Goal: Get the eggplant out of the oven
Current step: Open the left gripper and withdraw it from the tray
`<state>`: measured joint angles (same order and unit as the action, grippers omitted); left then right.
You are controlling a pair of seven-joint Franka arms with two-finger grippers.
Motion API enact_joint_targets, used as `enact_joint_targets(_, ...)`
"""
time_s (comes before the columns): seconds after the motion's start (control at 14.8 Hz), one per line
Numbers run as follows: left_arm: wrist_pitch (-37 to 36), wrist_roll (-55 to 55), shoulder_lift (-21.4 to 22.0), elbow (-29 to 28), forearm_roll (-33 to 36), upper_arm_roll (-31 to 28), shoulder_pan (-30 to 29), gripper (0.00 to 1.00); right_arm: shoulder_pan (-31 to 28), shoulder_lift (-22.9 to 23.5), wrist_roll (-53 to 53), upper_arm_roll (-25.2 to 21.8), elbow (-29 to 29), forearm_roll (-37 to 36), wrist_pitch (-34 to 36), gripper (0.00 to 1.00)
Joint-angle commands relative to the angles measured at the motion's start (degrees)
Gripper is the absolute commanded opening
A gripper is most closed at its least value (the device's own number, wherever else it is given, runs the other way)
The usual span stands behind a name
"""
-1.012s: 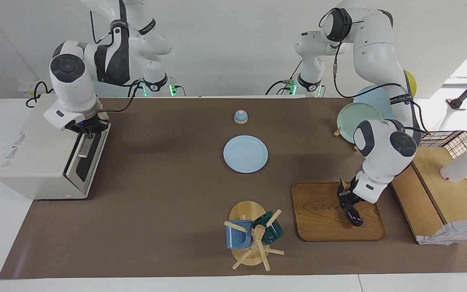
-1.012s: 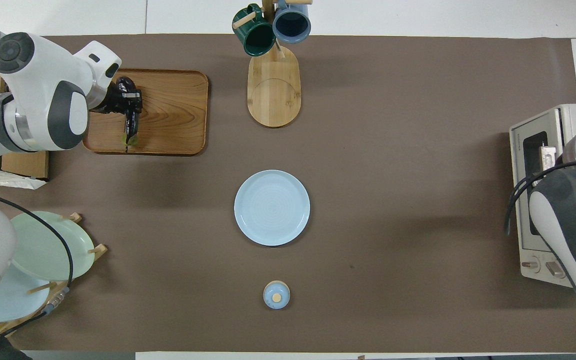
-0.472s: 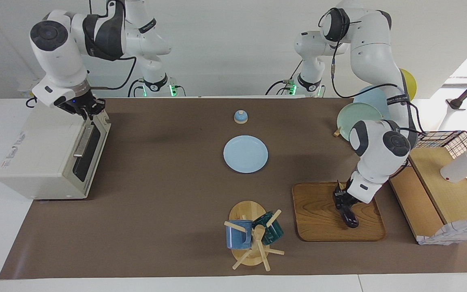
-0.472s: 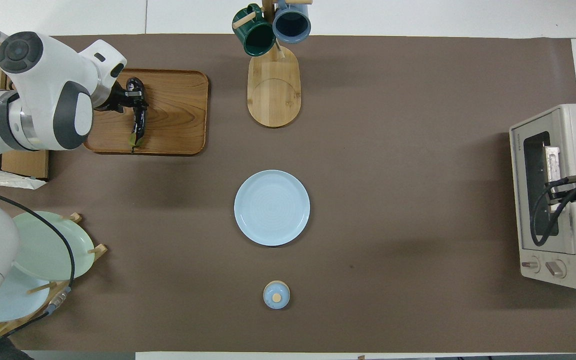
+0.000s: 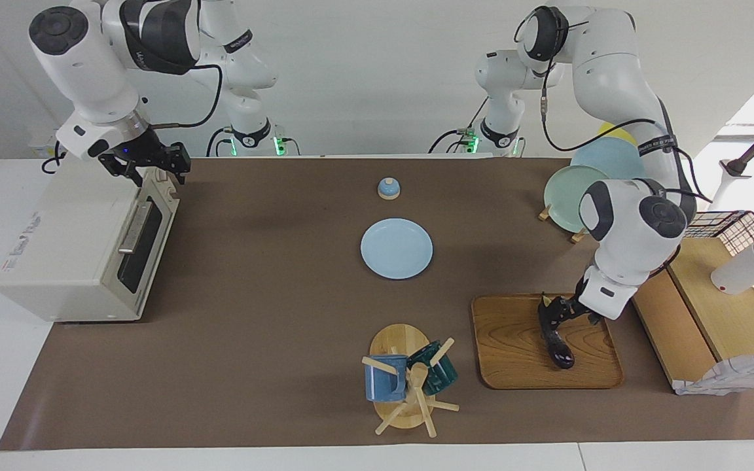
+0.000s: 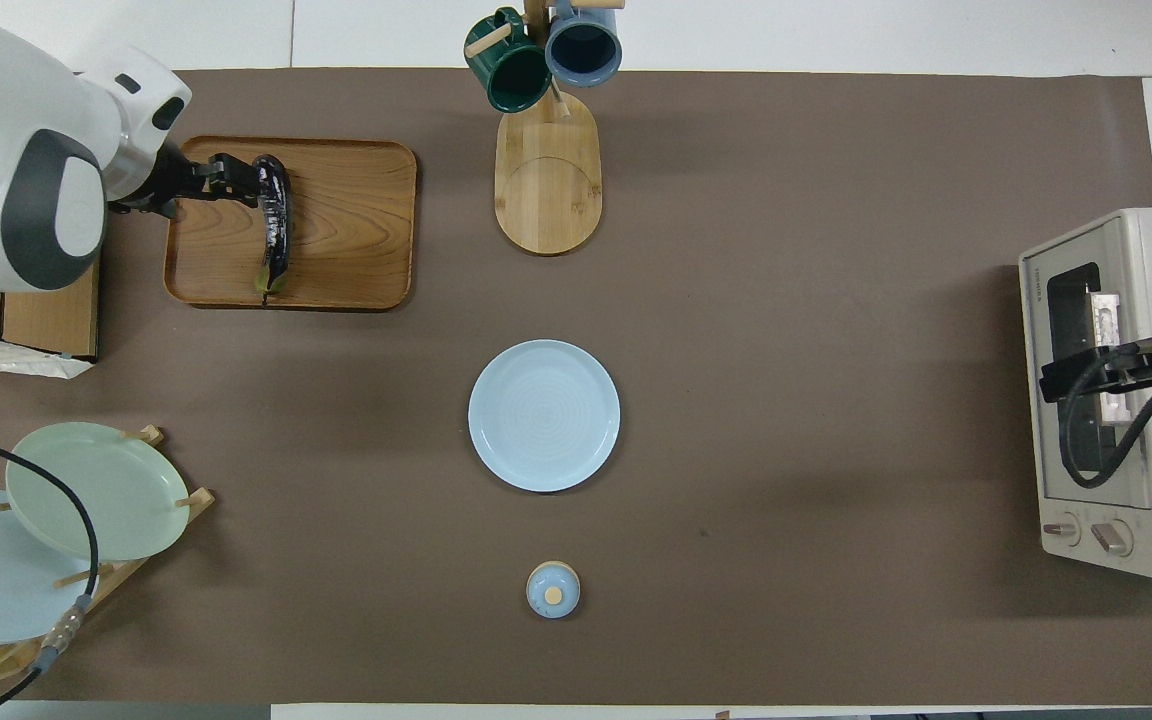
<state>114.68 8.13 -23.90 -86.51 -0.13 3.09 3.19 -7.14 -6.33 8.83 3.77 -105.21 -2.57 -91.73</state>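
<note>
Eggplant point(image 5: 559, 347) out of oven, flat on wooden tray point(image 5: 514, 353), lower right of facing view.

Left gripper point(image 5: 555, 311) is rising over the eggplant's robot-side end, fingers spread apart, holding nothing; touching or just clear, cannot tell. Oven point(image 5: 76, 242) is at far left of facing view on the surface point(image 5: 252, 314), door shut. Right gripper point(image 5: 151, 163) hangs above the oven's top front corner, upper left of frame, jaws parted and empty. Blue plate point(image 5: 396, 248) mid-frame.
</note>
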Motion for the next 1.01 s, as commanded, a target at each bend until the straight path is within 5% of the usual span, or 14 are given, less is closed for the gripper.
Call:
enact_joint_targets(0.0, -8.9, 0.9, 8.5, -1.6, 0.8, 0.0, -1.1, 1.00, 1.6, 2.7, -0.3, 0.0, 3.2, 1.0, 1.0, 1.00)
enact_joint_targets(0.2, -15.9, 0.9, 15.2, -1.8, 0.8, 0.0, -1.1, 1.00, 4.8, 6.1, -2.4, -1.6, 9.3, -0.1, 3.6, 1.00)
enact_joint_targets(0.61, -27.8, 0.8, 26.0, -5.7, 0.9, 0.0, -0.8, 1.00, 8.6, 3.8, -3.7, -5.9, 6.2, 0.4, 4.1, 1.00)
enact_joint_targets(0.94, -27.8, 0.7, 28.5, -10.2, 0.8, 0.0, 0.7, 1.00, 8.1, 3.8, -3.5, -5.6, 6.6, 0.3, 4.0, 1.00)
